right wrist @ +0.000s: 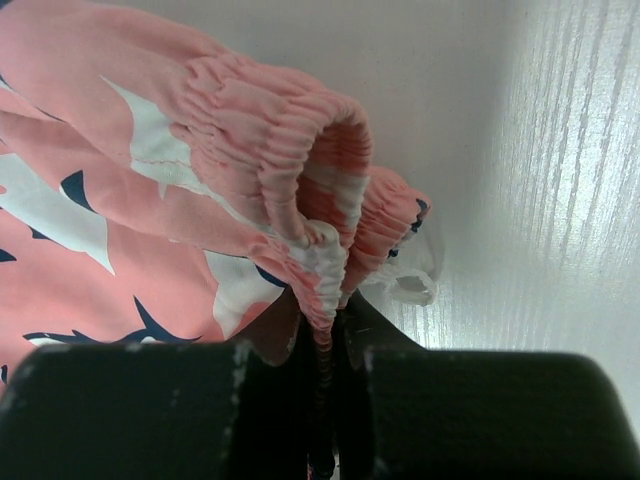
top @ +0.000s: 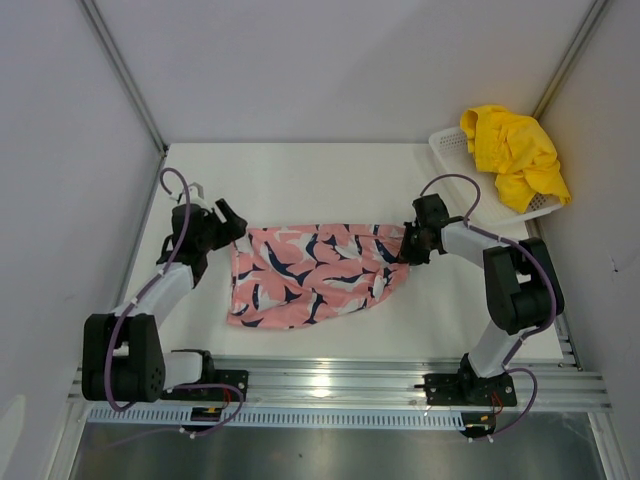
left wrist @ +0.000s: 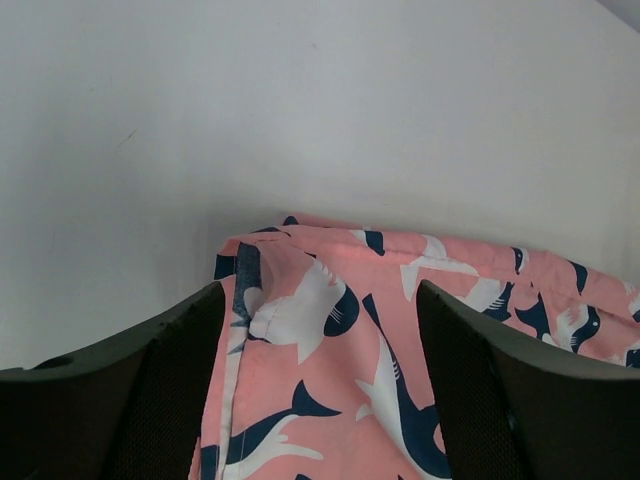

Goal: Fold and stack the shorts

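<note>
Two pairs noted. Pink shark-print shorts [top: 315,275] lie spread roughly flat mid-table, long axis left to right, lower edge slanting toward the aluminium rail [top: 340,378] at the near side. A broad band of white tabletop [top: 300,180] shows between the shorts' far edge and the back wall [top: 340,60], with a narrower strip between their near edge and the rail. Left of the shorts a fairly broad margin separates them from the side wall. Right of them is a wider gap. Yellow shorts [top: 512,150] sit heaped in a white mesh basket [top: 447,148], well apart from the pink pair at the far right corner, cloth spilling over its rim. Left gripper [top: 232,222] is at the pink pair's upper left corner, jaws spread wide; the wrist view shows the hem corner lying between the two fingers [left wrist: 170,380], unclamped, and contact cannot be judged. Right gripper [top: 408,245] is at the pink pair's right end, jaws pinched tight on the gathered elastic waistband [right wrist: 300,150], which bunches and folds over just above the fingertips.
</note>
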